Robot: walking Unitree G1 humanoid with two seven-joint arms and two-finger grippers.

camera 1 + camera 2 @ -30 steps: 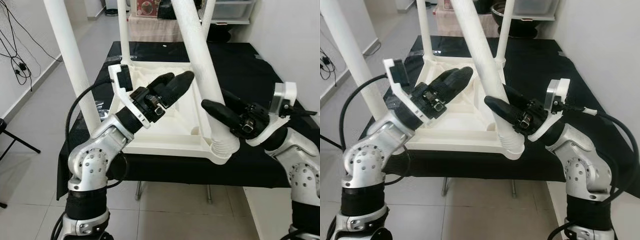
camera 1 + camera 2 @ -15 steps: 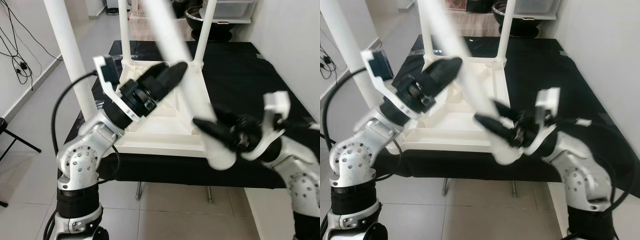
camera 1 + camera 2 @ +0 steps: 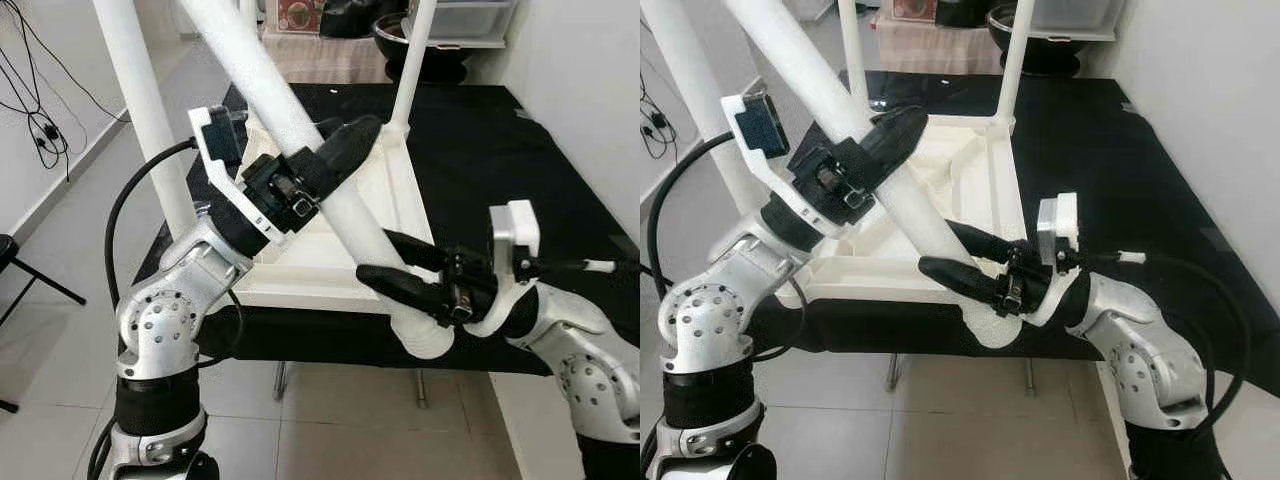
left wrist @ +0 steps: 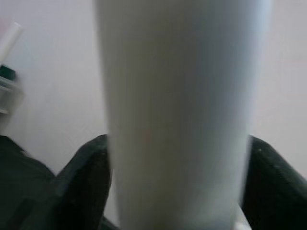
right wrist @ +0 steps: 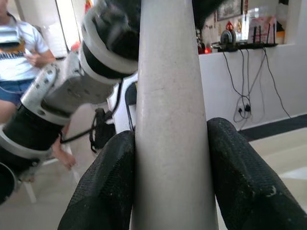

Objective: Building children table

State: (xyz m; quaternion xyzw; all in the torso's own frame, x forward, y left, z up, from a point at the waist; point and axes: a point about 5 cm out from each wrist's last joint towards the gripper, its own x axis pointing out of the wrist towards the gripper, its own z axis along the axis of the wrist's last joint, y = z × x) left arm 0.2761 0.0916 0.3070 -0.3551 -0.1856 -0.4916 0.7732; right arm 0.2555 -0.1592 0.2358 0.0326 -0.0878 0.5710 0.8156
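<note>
A white table leg (image 3: 300,130) slants across the scene, its upper end toward the robot's left and its thick ribbed foot end low at the front edge of the worktop (image 3: 480,140), which is draped in black cloth. Both grippers grasp this leg. The left gripper (image 3: 345,150) is clamped around the leg's middle part, one black finger on each side of the tube; in the left wrist view the white tube runs straight between the two fingers (image 4: 81,182). The right gripper (image 3: 385,262) grips the leg lower down, just above the ribbed end, again with a finger on each side; in the right wrist view the fingers (image 5: 103,187) press against both sides of the tube.

Behind the leg lies the upside-down white table top (image 3: 390,200), resting on the black cloth. Three other white legs stand up from its corners: a thick one (image 3: 145,110) near the robot's left side, and two thinner-looking ones at the far corners, one of them (image 3: 412,60) on the right. The near right corner of the table top lies just beside the held leg's lower end; whether they touch cannot be told.

In the right wrist view a seated person (image 5: 19,57) in a printed white shirt shows in the background.
</note>
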